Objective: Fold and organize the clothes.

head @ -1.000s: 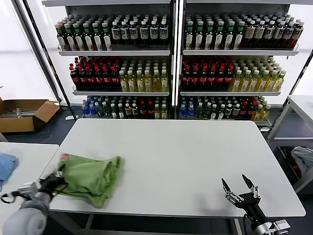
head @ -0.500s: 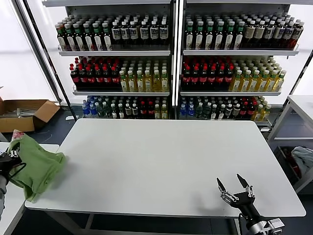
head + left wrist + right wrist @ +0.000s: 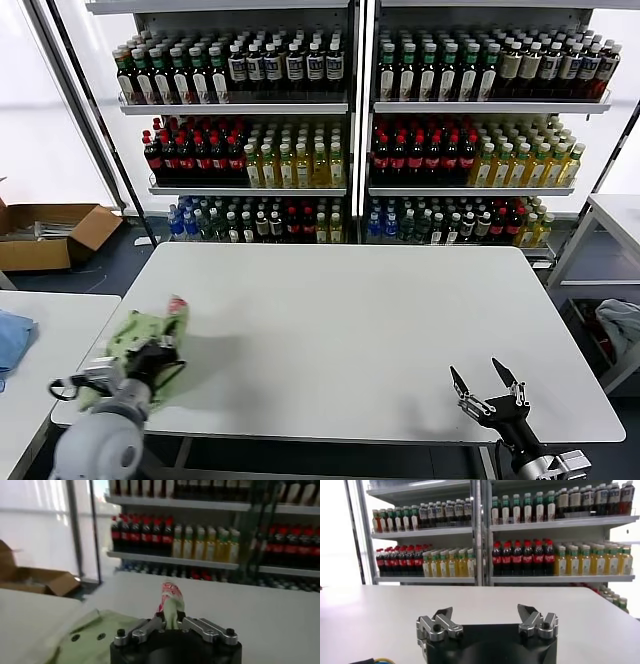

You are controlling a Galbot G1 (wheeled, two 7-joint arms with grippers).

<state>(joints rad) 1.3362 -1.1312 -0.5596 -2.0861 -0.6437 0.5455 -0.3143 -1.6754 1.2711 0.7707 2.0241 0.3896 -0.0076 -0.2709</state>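
The light green shirt (image 3: 140, 335) is bunched at the white table's front left corner, its red-and-white print poking up. My left gripper (image 3: 158, 352) is shut on a fold of it. In the left wrist view the gripper (image 3: 169, 620) pinches the cloth, the printed tip (image 3: 170, 591) stands up above the jaws, and the collar part with two dark buttons (image 3: 86, 637) lies beside it. My right gripper (image 3: 490, 388) hovers open and empty at the table's front right; it also shows in the right wrist view (image 3: 486, 618).
The white table (image 3: 380, 320) carries nothing else. A second white table (image 3: 40, 340) at the left holds a light blue cloth (image 3: 12, 338). Bottle shelves (image 3: 350, 130) stand behind. A cardboard box (image 3: 50, 232) lies on the floor far left. A side table (image 3: 615, 215) stands right.
My left gripper swung out over the left side table with the shirt, then came back; the shirt is now bunched smaller at the table's front left corner. The right gripper barely moved.
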